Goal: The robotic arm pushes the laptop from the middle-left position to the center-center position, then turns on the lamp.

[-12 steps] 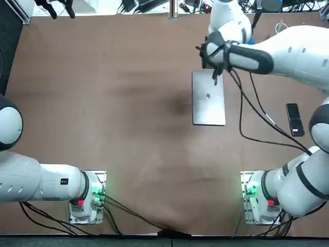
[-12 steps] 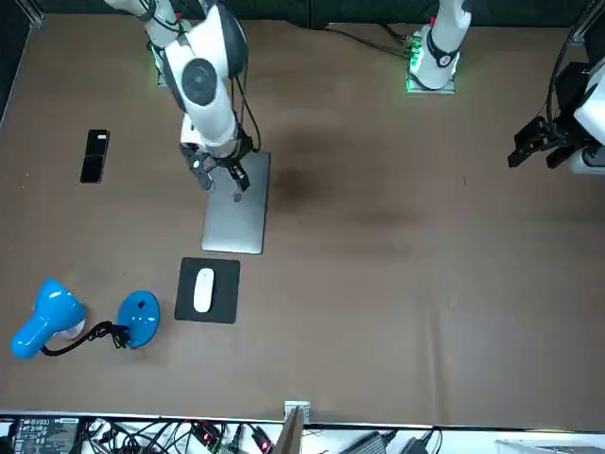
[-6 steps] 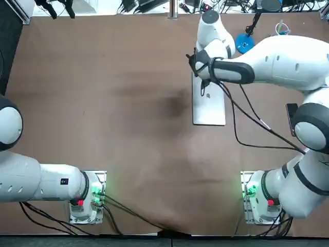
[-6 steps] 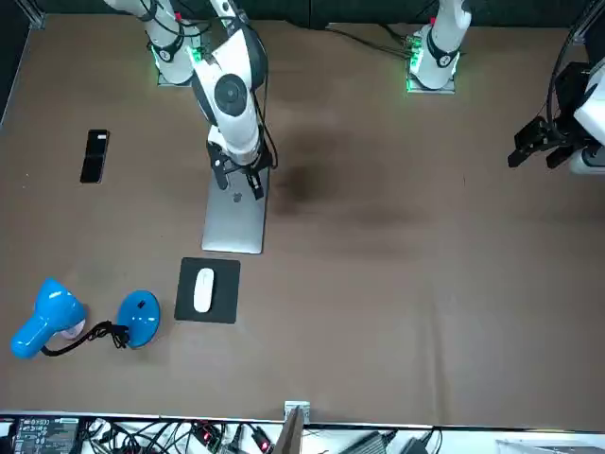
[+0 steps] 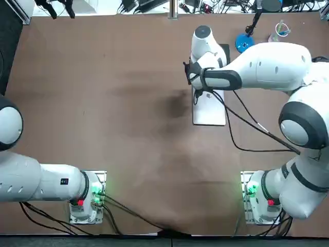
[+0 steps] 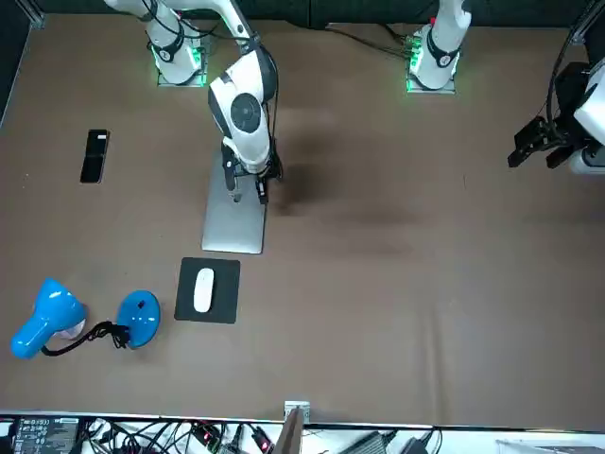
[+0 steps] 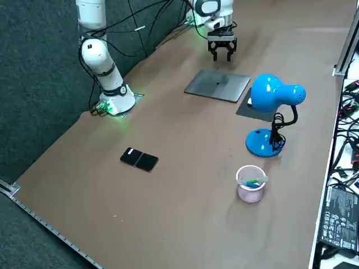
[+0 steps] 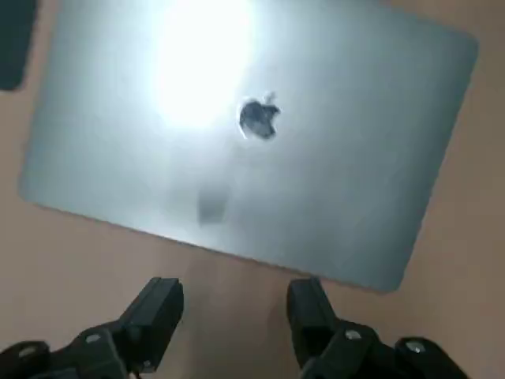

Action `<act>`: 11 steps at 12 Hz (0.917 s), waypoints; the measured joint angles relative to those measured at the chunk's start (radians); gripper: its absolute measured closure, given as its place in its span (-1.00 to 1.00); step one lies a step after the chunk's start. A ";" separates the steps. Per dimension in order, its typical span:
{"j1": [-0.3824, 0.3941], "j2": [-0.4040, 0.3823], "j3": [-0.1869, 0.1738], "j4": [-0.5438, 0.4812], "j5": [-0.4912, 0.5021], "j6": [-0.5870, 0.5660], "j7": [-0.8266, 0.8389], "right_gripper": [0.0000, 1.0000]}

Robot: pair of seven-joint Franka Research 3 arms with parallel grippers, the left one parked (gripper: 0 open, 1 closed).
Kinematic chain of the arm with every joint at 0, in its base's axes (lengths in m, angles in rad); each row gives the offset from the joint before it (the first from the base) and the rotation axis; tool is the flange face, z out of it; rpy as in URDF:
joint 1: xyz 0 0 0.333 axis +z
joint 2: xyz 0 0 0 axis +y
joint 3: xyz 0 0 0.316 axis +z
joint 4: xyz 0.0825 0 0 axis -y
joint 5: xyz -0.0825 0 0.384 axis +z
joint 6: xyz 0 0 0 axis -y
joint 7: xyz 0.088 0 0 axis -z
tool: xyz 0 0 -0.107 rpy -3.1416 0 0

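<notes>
Reading across the front view, the lamp [image 6: 49, 317] stands farthest from the jaws, well beyond the laptop's far short end. The mouse [image 6: 202, 288] on its pad [image 6: 223, 305] is next, just past that same end and apart from the jaws.

The laptop [image 6: 232, 225] is shut and lies flat on the worktop [image 6: 397, 284]. One long edge sits just ahead of the fingertips, and in the wrist view the lid fills the space in front of them.

The right gripper [image 6: 248, 192] points down over bare worktop just off that long edge, about midway along it. Its jaws are spread and hold nothing. I cannot tell whether the tips touch the worktop, but they are clear of the laptop.

I judge the first step, the push, to be in hand at its set-up stage, with the laptop not yet at the centre. The jaws stand on the laptop's centre-facing side, so a shove from here would drive it away from the middle. The next move therefore seems to call for contact on the opposite long edge, or for pressing on the lid and dragging it toward the jaws' side. The lamp comes after that.
</notes>
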 joint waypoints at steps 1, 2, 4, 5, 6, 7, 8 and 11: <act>0.005 0.009 0.000 0.000 0.026 0.008 0.003 -0.66; 0.009 0.018 0.000 0.000 0.050 0.015 0.006 -0.60; 0.015 0.033 0.000 0.000 0.072 0.026 0.034 -0.59; 0.020 0.040 0.000 -0.001 0.074 0.033 0.055 -0.59; 0.027 0.045 0.000 -0.008 0.075 0.043 0.071 -0.59; 0.035 0.049 0.000 -0.018 0.076 0.058 0.089 -0.59; 0.041 0.052 0.000 -0.030 0.077 0.080 0.116 -0.59; 0.046 0.058 0.000 -0.050 0.077 0.118 0.172 -0.55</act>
